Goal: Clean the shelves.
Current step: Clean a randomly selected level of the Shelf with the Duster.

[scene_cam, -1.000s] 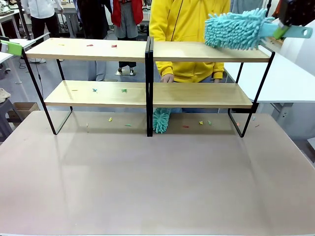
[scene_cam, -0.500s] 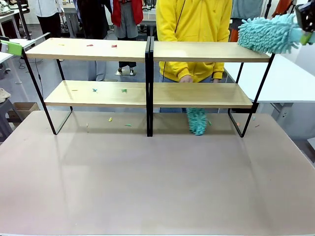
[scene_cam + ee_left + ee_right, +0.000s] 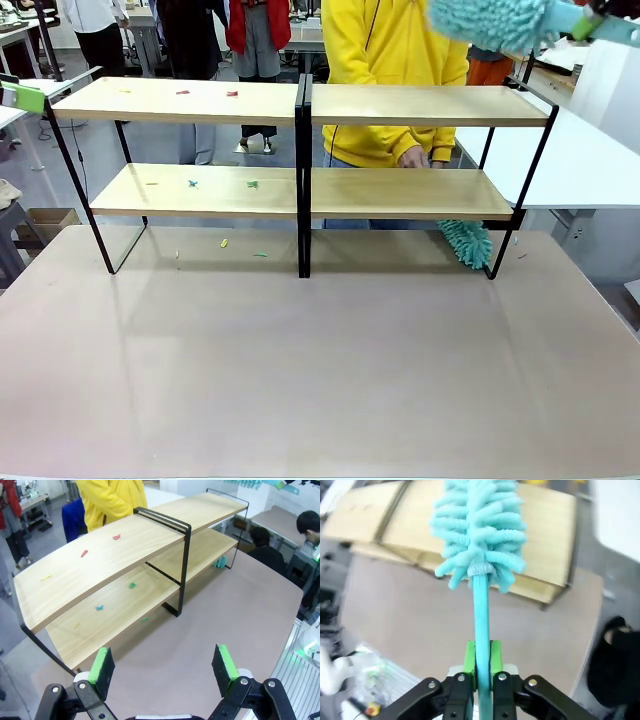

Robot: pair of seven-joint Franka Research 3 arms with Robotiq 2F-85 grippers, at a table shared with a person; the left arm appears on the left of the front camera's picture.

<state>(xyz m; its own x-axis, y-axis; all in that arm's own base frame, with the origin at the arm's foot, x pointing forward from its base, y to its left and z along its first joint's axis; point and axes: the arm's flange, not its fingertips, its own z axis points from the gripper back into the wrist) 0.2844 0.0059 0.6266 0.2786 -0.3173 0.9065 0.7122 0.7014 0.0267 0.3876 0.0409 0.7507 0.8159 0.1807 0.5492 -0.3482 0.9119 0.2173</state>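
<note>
1. Left gripper [image 3: 163,665]: the jaws are spread wide with nothing between the green pads [image 3: 102,666]. It hangs off the left end of the shelves [image 3: 125,550] and looks along them, seemingly parked clear of the work.
2. Left half of the shelves [image 3: 180,100]: the rack stands across the far side of the table [image 3: 320,380]. Scraps [image 3: 231,94] lie on the top board, with more on the lower board and on the table beneath. This half appears unswept.
3. Post [image 3: 303,170]: a black upright at mid-span that divides the boards. A sweep along either tier would have to stop or lift here.
4. Right half: both boards look bare of scraps from the front, which suggests cleaning runs from this end.
5. Person [image 3: 390,60]: stands behind the rack with one hand [image 3: 412,157] at the back edge of the lower board. A second duster [image 3: 467,242] reaches down under that board near the right leg, placed to sweep the table below.
6. Duster [image 3: 490,20]: the fluffy teal head is raised above the right end of the top board. It is clear of the wood and blurred.
7. Right gripper [image 3: 482,655]: clenched on the thin handle of the duster [image 3: 480,525], whose head points away over the shelves [image 3: 545,540]. A grip far back on the handle gives reach across a board. The likely next need is to lower the head onto the top board and draw it toward the scraps.
</note>
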